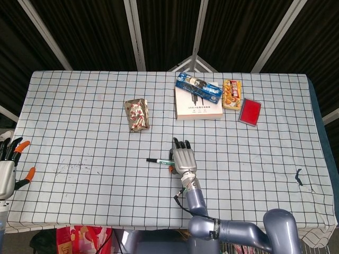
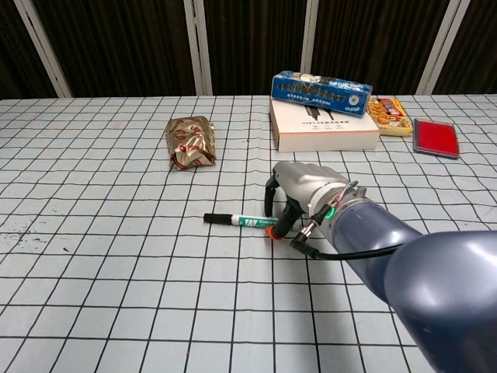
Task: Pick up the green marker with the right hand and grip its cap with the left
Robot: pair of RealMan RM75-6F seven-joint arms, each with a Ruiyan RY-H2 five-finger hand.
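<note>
— Right hand [image 2: 299, 194]?
— Palm down over the right end of the green marker [image 2: 237, 221], fingers curled down around it. Firm grip or just touching — can't tell. Marker lies flat on the checked tablecloth [image 1: 79, 116], dark cap end pointing left, clear of the hand.
— Left hand [image 1: 9, 166]?
— Far left table edge, head view only, fingers spread, holding nothing, well apart from the marker.
— Other stuff?
— Foil packet [image 1: 137, 115] beyond the marker; white box [image 1: 198, 107] with a blue packet [image 1: 198, 88] on top, snack tray [image 1: 231, 94] and red case [image 1: 250, 111] to the right.
</note>
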